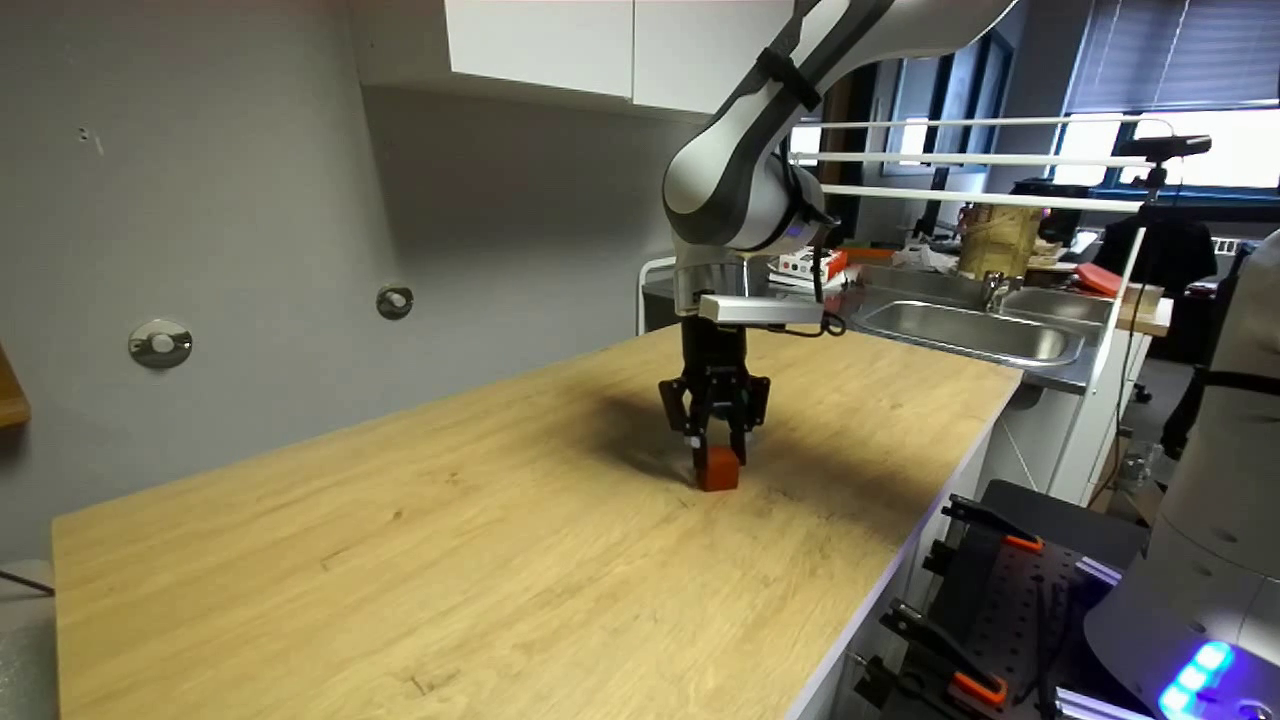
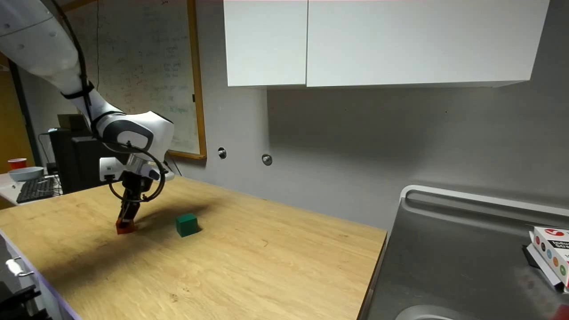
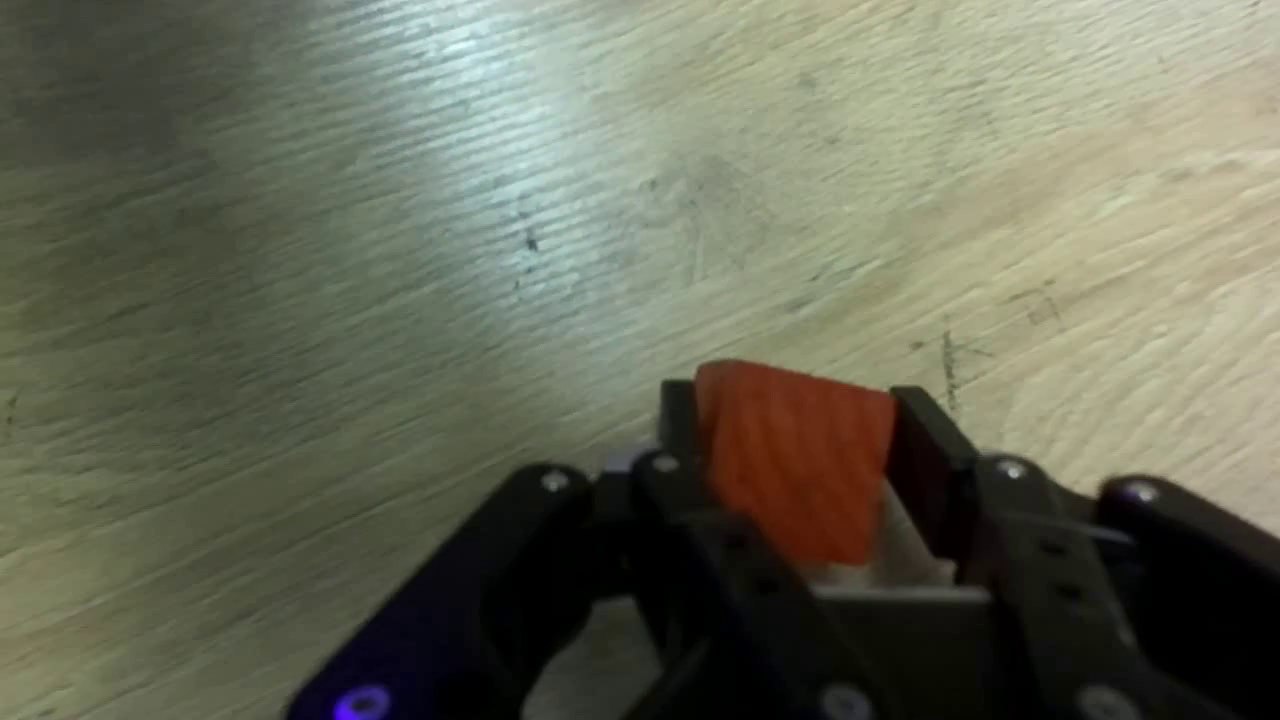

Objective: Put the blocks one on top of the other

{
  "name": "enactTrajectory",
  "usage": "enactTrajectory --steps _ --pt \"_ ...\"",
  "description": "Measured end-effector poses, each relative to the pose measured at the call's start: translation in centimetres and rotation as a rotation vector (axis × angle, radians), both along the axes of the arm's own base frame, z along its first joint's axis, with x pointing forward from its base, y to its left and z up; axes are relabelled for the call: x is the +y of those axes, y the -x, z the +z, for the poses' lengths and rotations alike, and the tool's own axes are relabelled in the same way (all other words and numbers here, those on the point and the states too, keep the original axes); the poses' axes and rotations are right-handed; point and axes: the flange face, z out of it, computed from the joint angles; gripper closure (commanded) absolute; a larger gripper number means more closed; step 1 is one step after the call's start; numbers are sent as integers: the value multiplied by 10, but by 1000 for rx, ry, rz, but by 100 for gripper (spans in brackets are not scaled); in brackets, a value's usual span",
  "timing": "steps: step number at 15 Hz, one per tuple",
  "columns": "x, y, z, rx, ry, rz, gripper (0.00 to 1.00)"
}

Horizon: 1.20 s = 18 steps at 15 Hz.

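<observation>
On the wooden tabletop (image 2: 284, 266), the green block (image 2: 187, 225) is sitting flat in an exterior view, and to its left there, near but apart, you are holding the red-orange block (image 3: 800, 460) in the gripper (image 1: 720, 457). You are pointing the gripper roughly straight down, its jaws standing partway together, about as far apart as that block is wide. In the wrist view the 2 fingers (image 3: 678, 415) are bracketing it: the tip on the left is lying along its side, and the tip on the right is meeting its far corner, with a narrow gap showing nearer the camera. The block's underside is resting at the wood or hovering barely above it (you are getting no angle that settles which). Your arm (image 2: 49, 58) is reaching in from the upper left in an exterior view, and a soft shadow (image 2: 95, 258) is running across the wood beneath the gripper. Past the tabletop's right end there, a printed white box (image 2: 551, 253) is lying on a dark grey counter (image 2: 449, 266). Higher up, white cabinets (image 2: 418, 44) are hanging on the grey wall (image 2: 346, 178).
</observation>
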Motion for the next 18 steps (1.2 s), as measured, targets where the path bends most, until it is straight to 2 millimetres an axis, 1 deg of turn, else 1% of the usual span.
enactTrajectory --steps 1,5,8,11,14,16,18 --pt "-1 0 0 1 0 -2 81" --pt "-4 -5 5 -5 3 -6 81" --pt "-13 -16 19 -28 18 -4 81" --pt "-33 -31 48 -65 39 -12 81" --pt "-58 -44 79 -104 58 -33 81" --pt "-75 -51 94 -120 72 -54 81" --pt "-94 -56 103 -129 90 -79 81"
